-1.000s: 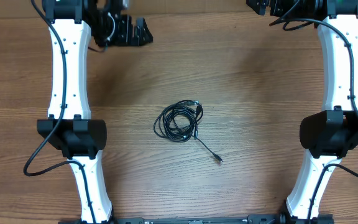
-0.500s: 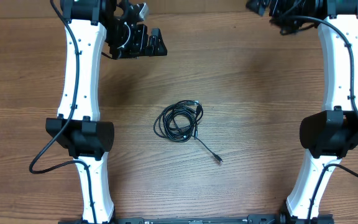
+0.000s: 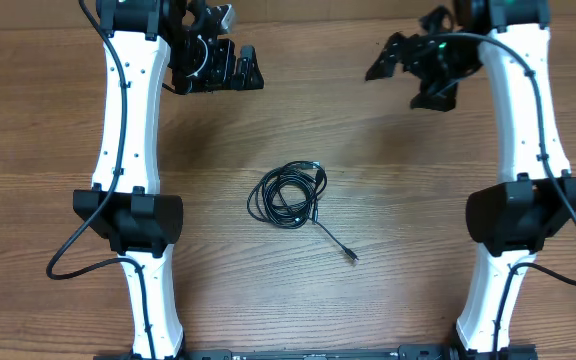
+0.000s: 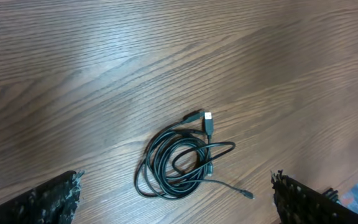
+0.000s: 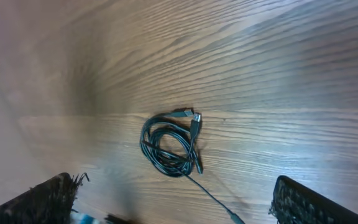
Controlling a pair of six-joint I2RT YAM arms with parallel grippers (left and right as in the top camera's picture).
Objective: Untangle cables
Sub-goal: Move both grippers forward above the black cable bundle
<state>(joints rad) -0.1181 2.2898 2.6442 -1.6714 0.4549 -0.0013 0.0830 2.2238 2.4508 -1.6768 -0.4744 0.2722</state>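
Observation:
The cables [image 3: 288,195] lie as one coiled black bundle in the middle of the wooden table, with one thin tail running down-right to a small plug [image 3: 351,256]. The bundle also shows in the left wrist view [image 4: 179,158] and the right wrist view [image 5: 171,146]. My left gripper [image 3: 248,68] is open and empty at the top, just left of the middle, high above the table. My right gripper [image 3: 400,72] is open and empty at the top, right of the middle, also well away from the bundle. In both wrist views the two fingertips frame the coil from afar.
The wooden table [image 3: 418,180] spreads all round the bundle. The white arm links and black joints stand at the left [image 3: 128,215] and the right [image 3: 513,215] of the coil.
My right gripper has swung from the top edge down and left into view. My left gripper shifted right earlier and has since held still. The cables have not moved.

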